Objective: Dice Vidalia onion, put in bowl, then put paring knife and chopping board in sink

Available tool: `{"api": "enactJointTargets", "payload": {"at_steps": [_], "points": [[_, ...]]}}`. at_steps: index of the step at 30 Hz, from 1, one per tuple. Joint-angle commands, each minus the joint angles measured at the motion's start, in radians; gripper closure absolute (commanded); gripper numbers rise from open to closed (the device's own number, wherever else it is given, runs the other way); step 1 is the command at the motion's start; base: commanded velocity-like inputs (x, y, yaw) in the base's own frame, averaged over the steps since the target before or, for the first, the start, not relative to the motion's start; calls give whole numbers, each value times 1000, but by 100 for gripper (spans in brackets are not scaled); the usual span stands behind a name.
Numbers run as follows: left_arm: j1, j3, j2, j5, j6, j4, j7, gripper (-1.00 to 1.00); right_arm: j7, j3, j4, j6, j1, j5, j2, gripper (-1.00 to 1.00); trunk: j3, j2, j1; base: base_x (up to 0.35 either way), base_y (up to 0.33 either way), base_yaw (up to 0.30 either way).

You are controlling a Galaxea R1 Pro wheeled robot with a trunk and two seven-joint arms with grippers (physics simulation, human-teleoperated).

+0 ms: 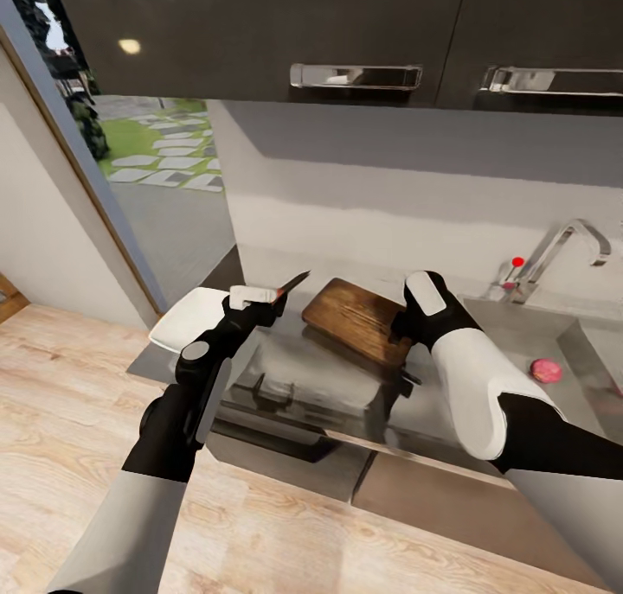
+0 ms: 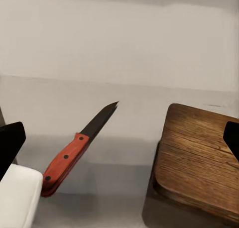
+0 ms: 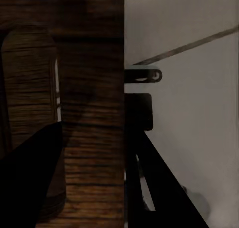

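You have: bowl (image 1: 186, 316) at nine o'clock under your bent left arm, whose left gripper (image 1: 260, 300) is open and empty, the paring knife (image 2: 74, 151) lying on the countertop before it; chopping board (image 1: 363, 317) centre, its sink-side edge pinched by your right gripper (image 1: 407, 326); onion (image 1: 545, 370) in the sink (image 1: 519, 326) at three o'clock.

place: home kitchen | cues: steel sink (image 1: 554, 343), faucet (image 1: 562, 248), grey countertop (image 1: 346, 386), dark wall cabinets (image 1: 260, 32)

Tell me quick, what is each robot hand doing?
Left gripper: open and empty, held up above the countertop where the paring knife lies.
Right gripper: shut on the chopping board at its edge.
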Motion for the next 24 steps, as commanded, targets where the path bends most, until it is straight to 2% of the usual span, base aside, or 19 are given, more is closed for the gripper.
{"api": "enactJointTargets", "payload": {"at_steps": [1, 5, 8, 15, 17, 18, 20, 24], "points": [[-1, 1, 0, 0, 6, -2, -4, -100, -9, -3, -2, 4, -1, -5, 0, 100, -2, -2, 1, 0, -18, 1], [-1, 1, 0, 0, 6, -2, -4, -100, -8, -3, -2, 5, -1, -5, -34, 100, -2, -2, 1, 0, -4, 0], [-1, 1, 0, 0, 6, -1, -4, -100, -8, -3, -2, 8, -1, -5, -48, 100, -2, -2, 1, 0, 0, 0], [-1, 1, 0, 0, 6, 0, -4, -100, -8, -3, -2, 15, -1, -5, -56, 100, -2, -2, 1, 0, 0, 0], [-1, 1, 0, 0, 6, 0, -4, -100, -8, -3, -2, 35, -1, -5, -57, 100, -2, -2, 1, 0, 0, 0], [-1, 1, 0, 0, 6, 0, -4, -100, -8, -4, -2, 101, -1, -5, -58, 100, -2, -2, 1, 0, 0, 0], [-1, 1, 0, 0, 6, 0, -4, -100, -8, -6, -2, 135, -1, -6, -58, 100, -2, -2, 1, 0, 0, 0], [-1, 1, 0, 0, 6, 0, -4, -100, -8, -31, -3, 165, -1, -6, -58, 100, -2, -2, 1, 0, 0, 0]]}}
